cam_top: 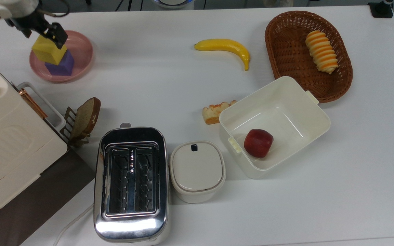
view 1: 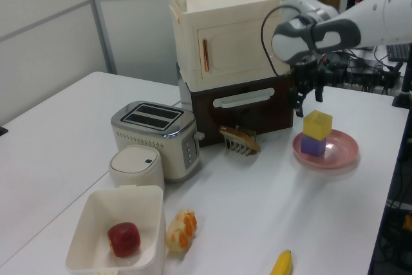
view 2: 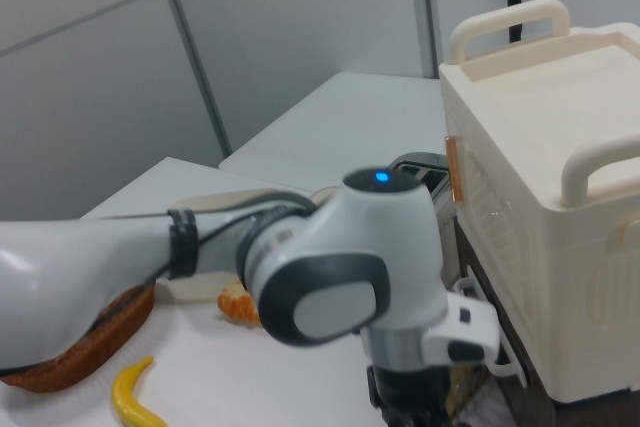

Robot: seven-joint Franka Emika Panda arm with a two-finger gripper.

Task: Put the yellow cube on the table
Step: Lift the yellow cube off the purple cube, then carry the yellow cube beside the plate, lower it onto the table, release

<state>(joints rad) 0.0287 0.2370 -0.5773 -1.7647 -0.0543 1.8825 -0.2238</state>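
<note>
Yellow cube (cam_top: 46, 51), matte, sharp-edged, atop purple cube (cam_top: 60, 65), round pink plate (cam_top: 80, 51)

In the top view the end effector (cam_top: 43, 30) sits over the far corner of the yellow cube (cam_top: 48, 51), so that bit of the block is covered, and the arm gets chopped off by the top view's upper left edge. The purple cube (cam_top: 61, 65) is half tucked under the yellow one. Toaster (cam_top: 131, 184) runs off the bottom edge. In the right view the arm's big joint (view 2: 345, 297) blocks most of the worktop (view 2: 200, 387), and the banana (view 2: 135, 397) is cut at the bottom.
</note>
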